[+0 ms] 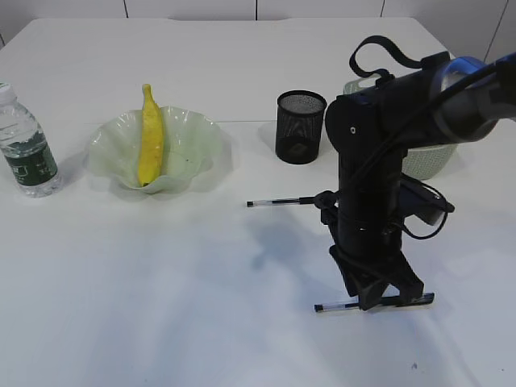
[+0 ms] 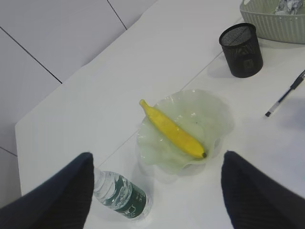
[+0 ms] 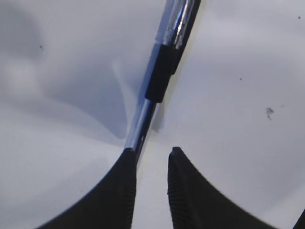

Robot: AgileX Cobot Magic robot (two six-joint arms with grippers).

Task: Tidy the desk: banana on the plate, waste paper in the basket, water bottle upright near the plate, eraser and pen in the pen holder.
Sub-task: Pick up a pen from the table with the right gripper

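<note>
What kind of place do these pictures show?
Probably a lab tabletop staged as a desk: a plain white desk carrying a pen holder, pens and a basket, worked by a robot arm.

No text can be read anywhere; the water bottle (image 1: 27, 153) carries a dark green label with pale print too small and blurred to make out.

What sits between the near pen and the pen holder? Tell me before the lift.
A second pen lies on the desk between the near pen under the right tool and the pen holder. It lies flat, so a lifted carry should clear it.
</note>
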